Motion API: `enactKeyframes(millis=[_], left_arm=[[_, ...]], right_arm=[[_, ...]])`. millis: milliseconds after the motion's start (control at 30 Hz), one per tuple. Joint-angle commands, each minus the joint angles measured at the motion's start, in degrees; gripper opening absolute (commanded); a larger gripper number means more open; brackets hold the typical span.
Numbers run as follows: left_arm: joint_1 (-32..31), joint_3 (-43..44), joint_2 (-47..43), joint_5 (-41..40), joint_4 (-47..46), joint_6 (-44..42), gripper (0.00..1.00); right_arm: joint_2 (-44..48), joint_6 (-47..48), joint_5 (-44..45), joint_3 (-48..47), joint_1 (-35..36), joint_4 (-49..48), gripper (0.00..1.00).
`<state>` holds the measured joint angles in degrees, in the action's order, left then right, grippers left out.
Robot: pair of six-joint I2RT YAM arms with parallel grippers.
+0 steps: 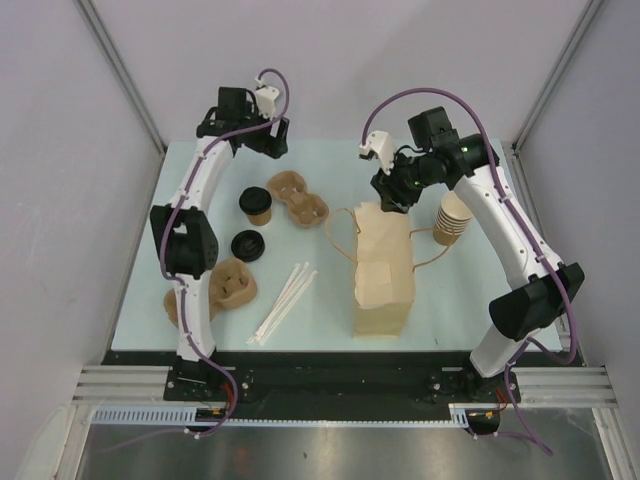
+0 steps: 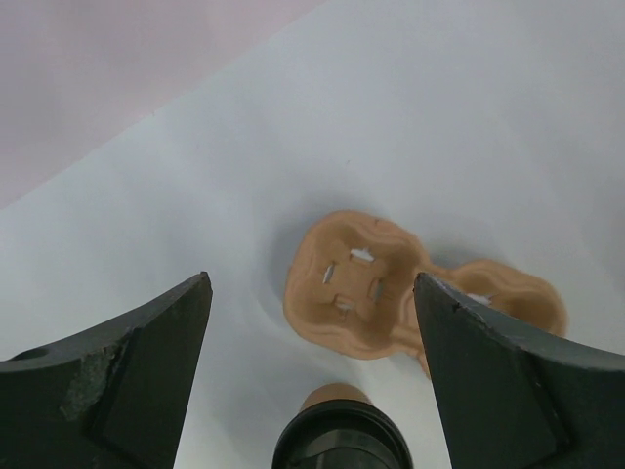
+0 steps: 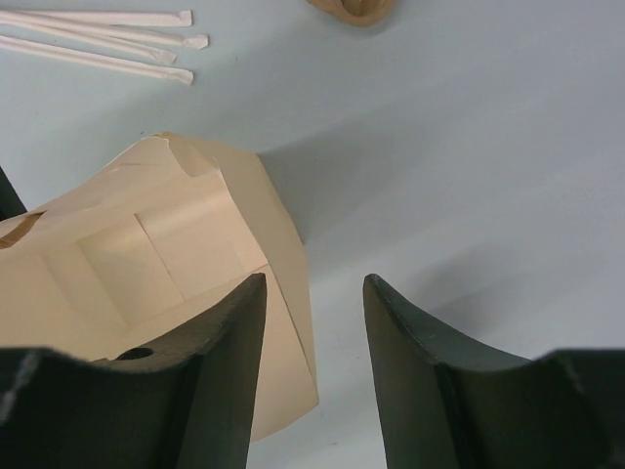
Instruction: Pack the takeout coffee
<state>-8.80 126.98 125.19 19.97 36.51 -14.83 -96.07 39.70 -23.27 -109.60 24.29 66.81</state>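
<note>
- Left gripper point(image 2: 311, 281) hovered above the takeout coffee point(image 1: 257, 205) at far left, jaws wide apart.
- Right gripper point(image 3: 314, 283) sat at the far edge of the paper bag point(image 1: 380, 275), jaws partly apart.

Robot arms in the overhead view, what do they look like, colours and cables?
The left arm and right arm have white links, black joints and a purple cable running to the wrist. The left tool and right tool have dark, wedge-shaped fingers.

A: Does any print read on the paper bag point(image 1: 380, 280) at the centre of the frame, or on the takeout coffee point(image 1: 256, 205) at upper left?
B: None. No lettering, number or sign is legible anywhere.
</note>
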Motion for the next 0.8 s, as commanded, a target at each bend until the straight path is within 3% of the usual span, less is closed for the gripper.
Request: enactKeyframes(millis=[0, 300, 633, 767], left_arm=[[0.45, 2.75, 3.04, -4.05, 1.45, -4.06, 0.87], [3.61, -0.85, 7.09, 4.99, 5.23, -6.53, 0.85], [4.84, -1.12, 10.96, 7.81, 8.05, -7.06, 0.83], [4.84, -0.77, 12.1, 7.54, 7.44, -6.18, 0.75]], right_arm=[[0.54, 0.99, 0.15, -0.88, 0.32, -1.06, 0.46], [0.45, 1.08, -1.17, -1.14, 0.23, -0.54, 0.36], [0.45, 0.82, -2.13, -1.41, 0.4, 0.08, 0.39], [0.01, 0.73, -2.4, -1.75, 0.4, 0.52, 0.39]])
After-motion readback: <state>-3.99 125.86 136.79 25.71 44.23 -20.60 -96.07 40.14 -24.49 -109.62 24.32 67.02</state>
